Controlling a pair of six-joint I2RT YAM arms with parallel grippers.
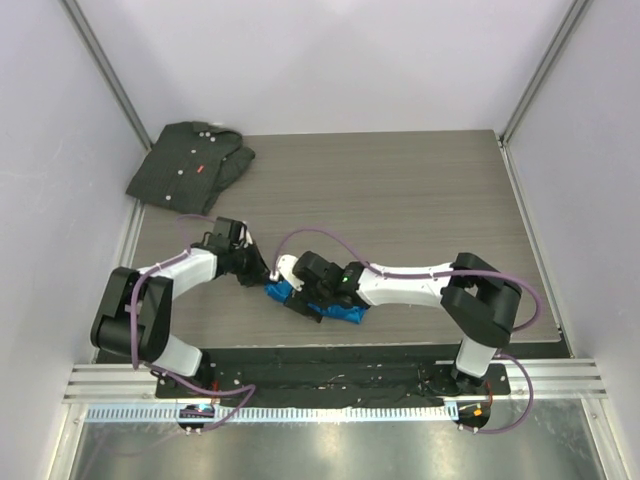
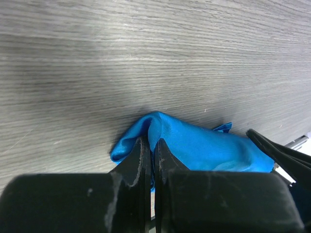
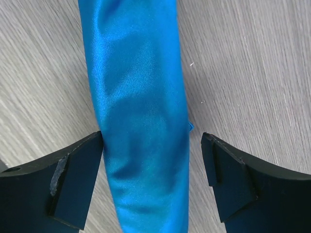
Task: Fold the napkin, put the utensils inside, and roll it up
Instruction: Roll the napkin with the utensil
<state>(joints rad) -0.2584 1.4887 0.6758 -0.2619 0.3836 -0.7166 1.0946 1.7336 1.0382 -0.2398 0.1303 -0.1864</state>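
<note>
Napkin (image 3: 138,97) is already a tight, narrow roll lying flat on the tabletop (image 2: 146,48). Right pincer (image 3: 153,170) is wide open and straddles the roll, with its fingers clear on both sides. Left pincer (image 2: 150,145) is nipped narrow on a fold at the roll's end. Knife not visible; likely wrapped inside, can't confirm. Judgement: fold and roll basically done. Left to do: release and back off.

My left arm (image 1: 186,268) and right arm (image 1: 405,284) are glossy white shells between chunky black joints, each trailing a looping purple cable (image 1: 322,236), a small green light (image 1: 346,281) glows near my right wrist, and my fingers (image 3: 77,162) are matte black wedges with scuffed, chipped grey pads (image 3: 58,178).
</note>
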